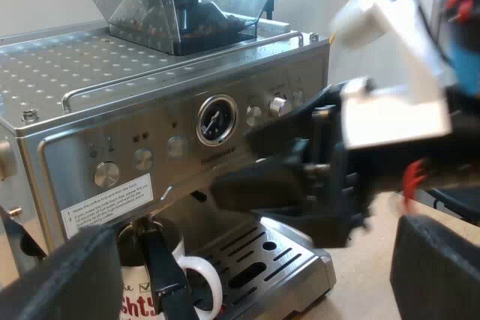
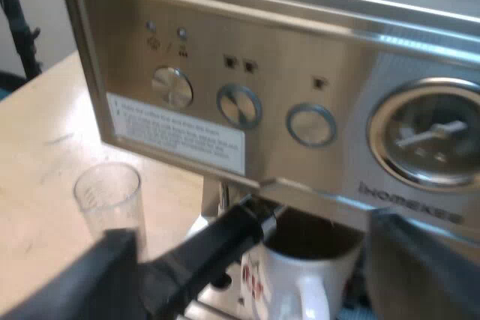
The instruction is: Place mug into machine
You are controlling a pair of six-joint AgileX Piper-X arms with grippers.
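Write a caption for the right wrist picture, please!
Mug sits in the machine under the holder; glass stands apart on the table.

Measuring glass (image 2: 111,200): clear, upright, standing on pale wooden table (image 2: 37,148). Markings faint on its side. Metal holder's dark handle (image 2: 225,239) juts out level, near the glass but apart from it. Thin black pole (image 2: 16,24) beyond the table's edge.
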